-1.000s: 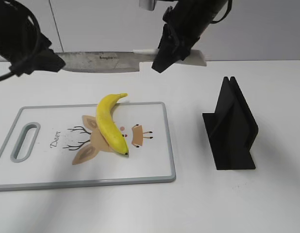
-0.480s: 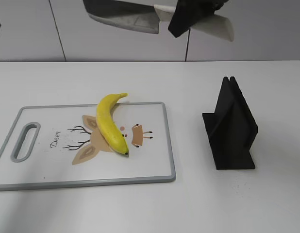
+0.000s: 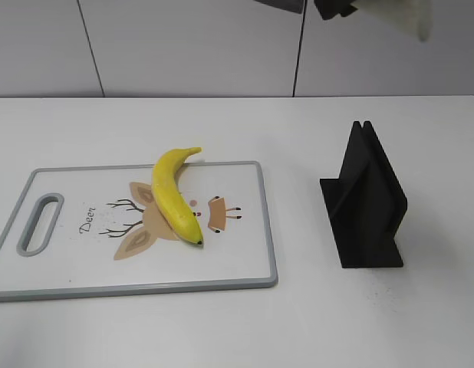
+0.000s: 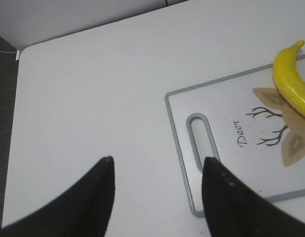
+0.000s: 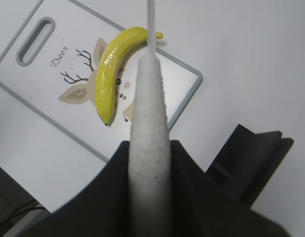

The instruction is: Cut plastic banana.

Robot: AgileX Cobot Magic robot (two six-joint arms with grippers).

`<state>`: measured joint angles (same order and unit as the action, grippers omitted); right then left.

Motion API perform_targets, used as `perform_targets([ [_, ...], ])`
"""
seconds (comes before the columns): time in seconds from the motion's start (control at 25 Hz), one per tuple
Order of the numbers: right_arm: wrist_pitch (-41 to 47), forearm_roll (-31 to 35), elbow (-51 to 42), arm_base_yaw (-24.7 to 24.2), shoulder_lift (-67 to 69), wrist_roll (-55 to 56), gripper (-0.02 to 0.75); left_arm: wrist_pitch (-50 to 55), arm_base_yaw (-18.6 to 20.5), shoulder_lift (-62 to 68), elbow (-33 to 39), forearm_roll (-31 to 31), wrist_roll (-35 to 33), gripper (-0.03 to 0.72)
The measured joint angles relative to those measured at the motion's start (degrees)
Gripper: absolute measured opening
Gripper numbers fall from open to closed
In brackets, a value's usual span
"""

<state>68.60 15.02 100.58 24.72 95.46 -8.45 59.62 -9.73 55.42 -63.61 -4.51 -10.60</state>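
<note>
The yellow plastic banana (image 3: 175, 195) lies whole on the white cutting board (image 3: 237, 261), stem toward the far edge; it also shows in the left wrist view (image 4: 290, 81) and the right wrist view (image 5: 113, 69). My right gripper (image 5: 150, 145) is shut on the knife's white handle (image 5: 150, 123), high above the table right of the board; the thin blade edge (image 5: 151, 15) points over the banana. In the exterior view the handle, part of the blade and the gripper's fingertips show at the top edge. My left gripper (image 4: 157, 165) is open and empty, high above the table left of the board (image 4: 182, 148).
A black knife stand (image 3: 367, 203) stands on the white table to the right of the board; it also shows in the right wrist view (image 5: 251, 158). The table's left edge (image 4: 14, 123) shows in the left wrist view.
The right gripper has lifted the knife up and to the right, almost out of the exterior view. The left arm has left that view. The banana and board have not moved.
</note>
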Motion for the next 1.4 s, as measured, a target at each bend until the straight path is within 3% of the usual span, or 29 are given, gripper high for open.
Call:
perform_targets([
  [0.24, -4.0, -5.7, -8.8, 0.0, -7.2, 7.8, 0.179, -0.1, 0.0, -9.2, 9.1, -0.2, 6.7, 0.579],
  [0.48, -8.0, -11.7, -19.2, 0.0, -12.4, 16.3, 0.179, -0.4, 0.0, -19.8, 19.8, 0.4, 8.4, 0.613],
  [0.76, -14.6, -14.1, -31.7, 0.0, -18.4, 24.1, 0.179, 0.2, 0.0, -32.8, 29.1, 0.8, 10.6, 0.614],
  [1.0, -16.2, -17.8, -38.7, 0.0, -21.2, 29.6, 0.179, 1.9, 0.0, -42.7, 32.5, 0.9, 10.6, 0.614],
  [1.4, -22.0, -18.1, -46.1, 0.0, -21.4, 33.8, 0.179, 1.0, 0.0, -54.2, 34.3, 0.9, 10.6, 0.573],
])
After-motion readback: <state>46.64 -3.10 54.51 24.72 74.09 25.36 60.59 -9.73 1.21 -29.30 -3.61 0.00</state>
